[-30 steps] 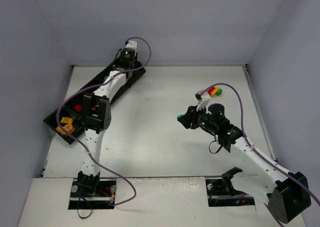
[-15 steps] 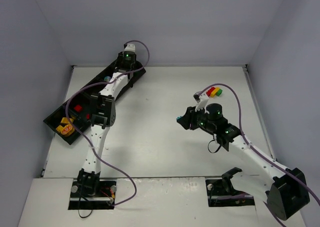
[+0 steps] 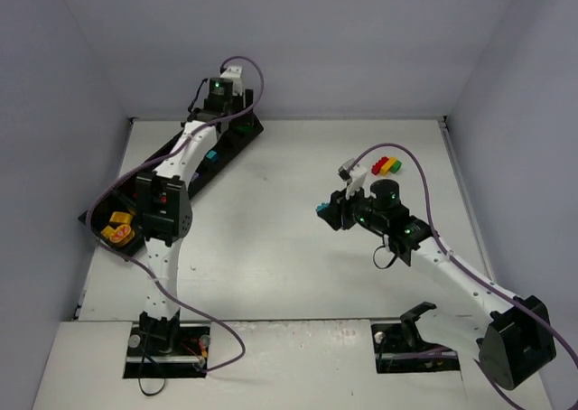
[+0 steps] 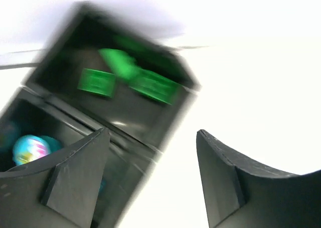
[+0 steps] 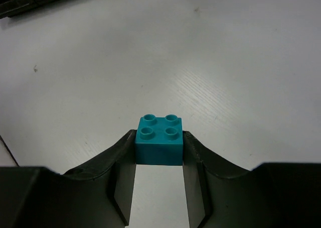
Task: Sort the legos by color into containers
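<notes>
In the blurred left wrist view my left gripper [image 4: 150, 155] is open and holds nothing. It hovers by the far end compartment [image 4: 165, 120] of the black tray [image 3: 251, 130]. Three green legos [image 4: 100, 81] [image 4: 153, 86] lie in that compartment. The neighbouring compartment holds a teal one [image 3: 211, 154]. My right gripper [image 5: 159, 136] is shut on a teal lego [image 5: 159, 140], studs up, above the table's middle [image 3: 322, 209]. Yellow and orange legos [image 3: 117, 228] lie in the tray's near end.
A stuck-together row of red, yellow and green bricks [image 3: 388, 166] lies on the table behind the right arm. The tray's near end [image 5: 20, 2] shows at the top left of the right wrist view. Purple cables loop above both arms.
The left arm's wrist has swung further back and up over the tray's far end. The right arm has drifted slightly left, still holding the teal lego.
</notes>
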### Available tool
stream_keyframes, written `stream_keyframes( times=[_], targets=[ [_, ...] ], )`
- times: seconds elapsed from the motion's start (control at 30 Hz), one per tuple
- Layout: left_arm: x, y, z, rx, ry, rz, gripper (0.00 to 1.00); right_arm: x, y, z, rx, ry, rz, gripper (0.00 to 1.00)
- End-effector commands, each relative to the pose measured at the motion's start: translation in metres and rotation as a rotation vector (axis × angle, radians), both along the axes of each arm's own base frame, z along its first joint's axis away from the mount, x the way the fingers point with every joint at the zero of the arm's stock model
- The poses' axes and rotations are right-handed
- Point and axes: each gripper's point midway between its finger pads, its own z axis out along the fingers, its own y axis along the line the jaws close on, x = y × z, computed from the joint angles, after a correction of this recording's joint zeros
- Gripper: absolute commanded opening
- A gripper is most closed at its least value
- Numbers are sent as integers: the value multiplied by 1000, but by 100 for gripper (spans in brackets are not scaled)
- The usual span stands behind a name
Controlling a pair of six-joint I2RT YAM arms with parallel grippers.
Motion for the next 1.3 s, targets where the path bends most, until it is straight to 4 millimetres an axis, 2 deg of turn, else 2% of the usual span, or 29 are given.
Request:
stream_keyframes(
  times=[0.0, 0.03, 0.07, 0.1, 0.13, 0.17, 0.2, 0.27, 0.3, 0.4, 0.5, 0.77, 0.93, 1.27],
  targets=[
    [-78, -73, 124, -261, -50, -314, 64, 13, 11, 60, 12, -287, 103, 8],
    [-105, -83, 138, -299, -14, -363, 64, 13, 12, 64, 9, -314, 112, 8],
    [-130, -98, 135, -363, 50, -459, 64, 14, 11, 72, -1, -367, 124, 8],
    [-146, -105, 138, -424, 97, -484, 64, 13, 11, 75, -5, -391, 130, 8],
    [-167, -110, 160, -478, 85, -524, 64, 13, 10, 79, -9, -415, 135, 8],
    [-190, -121, 152, -578, 176, -579, 64, 12, 9, 85, -15, -452, 141, 8],
    [-209, -123, 170, -624, 170, -616, 64, 11, 9, 89, -17, -470, 149, 8],
    [-230, -132, 182, -704, 182, -676, 65, 9, 8, 95, -19, -500, 160, 8],
    [-241, -135, 183, -738, 221, -685, 68, 6, 10, 96, -21, -511, 181, 8],
    [-281, -146, 185, -750, 294, -755, 69, 1, 13, 104, 1, -524, 208, 8],
    [-308, -162, 183, -740, 343, -821, 71, -4, 15, 108, 14, -531, 221, 9],
    [-353, -180, 149, -602, 517, -902, 72, -17, 14, 111, 21, -535, 252, 10],
    [-368, -198, 141, -579, 546, -943, 71, -20, 16, 108, 20, -523, 264, 10],
    [-364, -225, 140, -600, 518, -920, 71, -22, 22, 104, 18, -506, 274, 10]
  ],
)
